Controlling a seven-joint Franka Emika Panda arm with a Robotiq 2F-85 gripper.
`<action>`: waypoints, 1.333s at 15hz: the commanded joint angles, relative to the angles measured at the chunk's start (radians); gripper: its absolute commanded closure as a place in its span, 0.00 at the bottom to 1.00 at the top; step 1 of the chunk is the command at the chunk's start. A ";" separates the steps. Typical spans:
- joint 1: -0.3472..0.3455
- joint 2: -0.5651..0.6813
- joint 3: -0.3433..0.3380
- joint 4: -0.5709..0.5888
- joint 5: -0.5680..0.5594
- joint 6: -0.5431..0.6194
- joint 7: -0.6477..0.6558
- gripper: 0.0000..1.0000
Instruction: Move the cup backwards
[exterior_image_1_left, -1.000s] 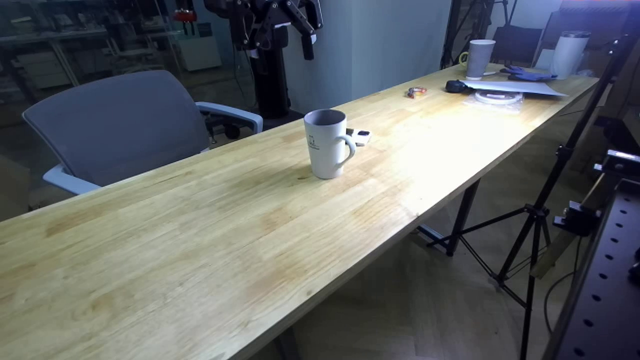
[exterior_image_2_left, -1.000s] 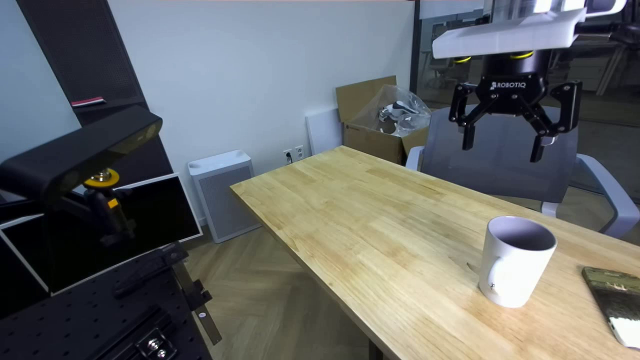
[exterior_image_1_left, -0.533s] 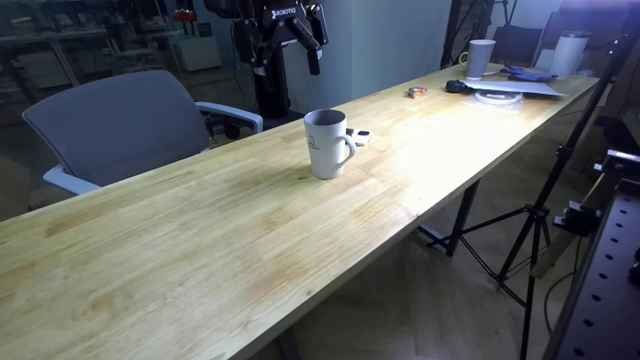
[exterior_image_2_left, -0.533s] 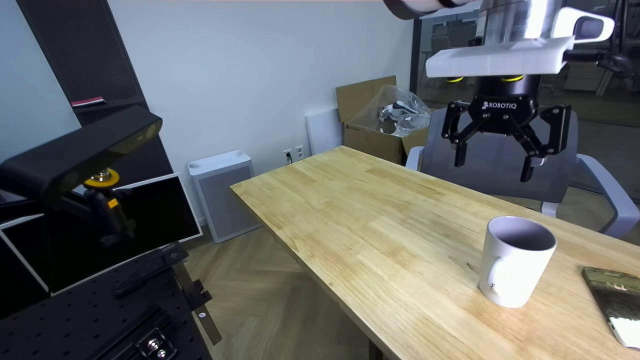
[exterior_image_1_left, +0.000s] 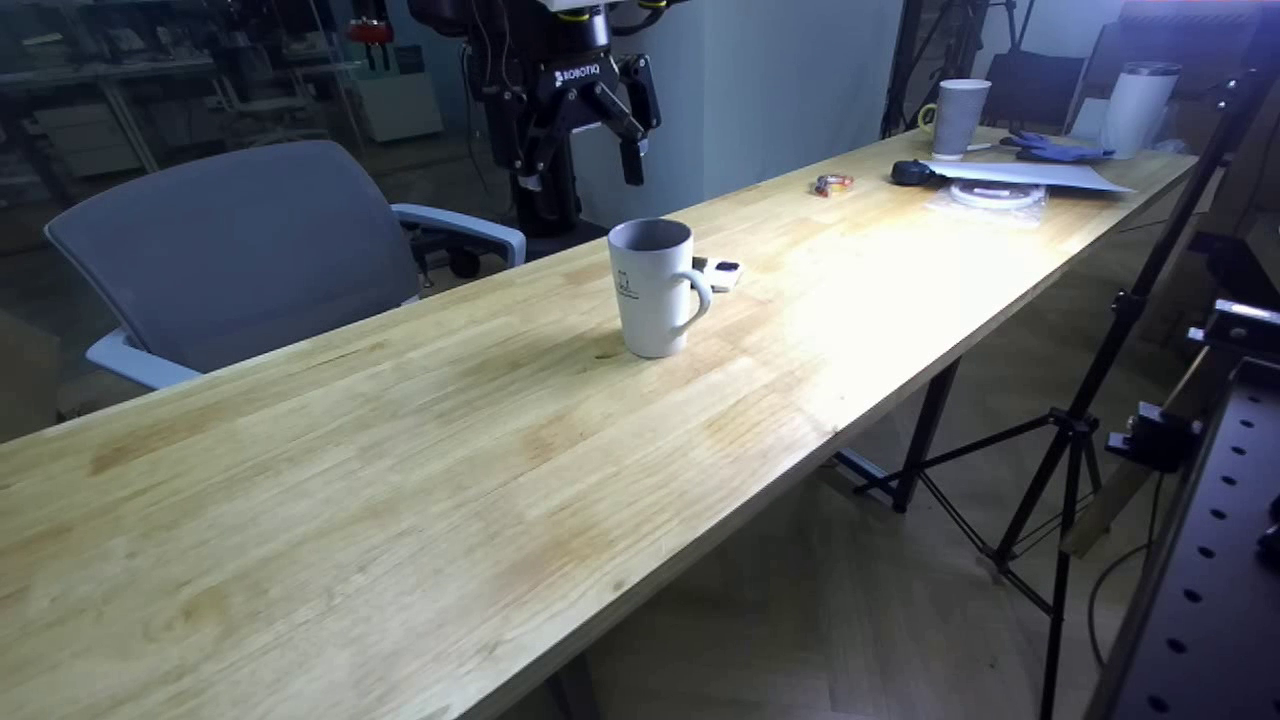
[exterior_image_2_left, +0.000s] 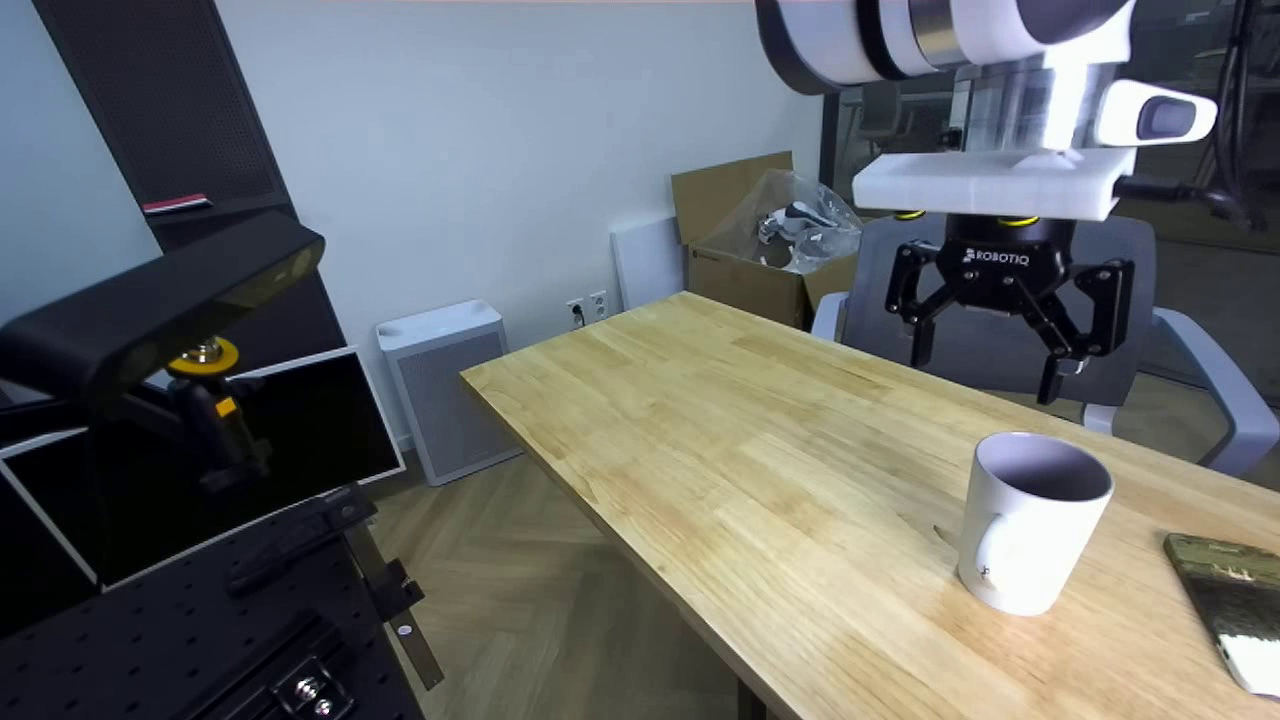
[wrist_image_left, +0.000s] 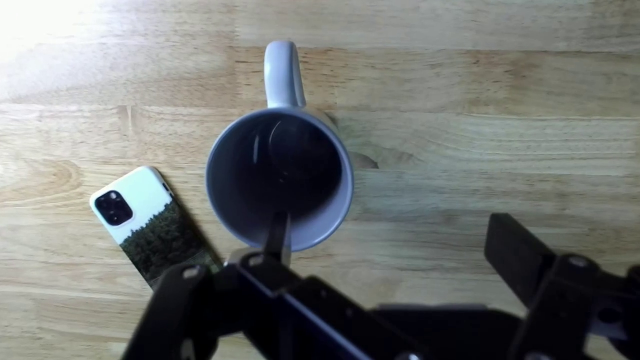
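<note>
on the table (exterior_image_2_left: 720, 460), the cup (exterior_image_2_left: 1035, 530) stands upright, the jaws spread and clear of it.

The place reads as a robotics lab housed in an office. A white robot arm (exterior_image_2_left: 985, 35) carries a gripper (exterior_image_2_left: 985, 374) lettered ROBOTIQ; near the wooden table (exterior_image_1_left: 400, 480) are a thin black tripod (exterior_image_1_left: 1075, 425), a dark perforated plate (exterior_image_2_left: 150, 640) and a black bar-shaped device (exterior_image_2_left: 165, 295) (apparently a camera, to judge by its form). The office side shows in the grey mesh-backed chair (exterior_image_1_left: 240, 260), the light-topped desks (exterior_image_1_left: 110, 72) in the dim area beyond it, and the plain wall (exterior_image_2_left: 500, 150) with its power sockets (exterior_image_2_left: 599, 304).
</note>
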 joint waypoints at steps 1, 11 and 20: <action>-0.006 0.024 0.001 0.000 0.009 0.028 0.008 0.00; -0.005 0.080 -0.015 0.000 -0.007 0.089 0.006 0.00; -0.004 0.125 -0.037 0.005 -0.015 0.118 0.011 0.00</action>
